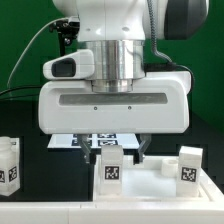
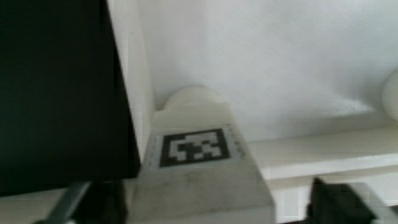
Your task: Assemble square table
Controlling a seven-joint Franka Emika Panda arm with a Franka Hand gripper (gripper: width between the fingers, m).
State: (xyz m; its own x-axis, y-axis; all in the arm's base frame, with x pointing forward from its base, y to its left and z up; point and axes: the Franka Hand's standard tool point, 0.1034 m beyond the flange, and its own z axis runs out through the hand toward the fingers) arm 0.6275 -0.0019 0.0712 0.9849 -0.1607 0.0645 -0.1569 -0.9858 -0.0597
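Note:
The white square slab [image 1: 150, 192] lies at the front of the black table. A short white leg with a tag [image 1: 110, 168] stands upright at the slab's corner on the exterior view's left. A second tagged leg [image 1: 188, 165] stands at the corner on the right. A third leg [image 1: 8, 165] stands off the slab at the far left. My gripper [image 1: 115, 152] hangs straight over the first leg, with a finger on each side of it. In the wrist view the leg [image 2: 196, 148] sits between my fingers [image 2: 347, 202], and a gap shows on one side. My gripper [image 2: 221, 205] is open.
The marker board [image 1: 75, 141] lies flat behind the slab, mostly hidden by the robot body [image 1: 115, 90]. In the wrist view the slab's surface [image 2: 285, 70] fills one side and the black table [image 2: 54, 90] the other. A rounded white shape [image 2: 388, 95] shows at the picture's edge.

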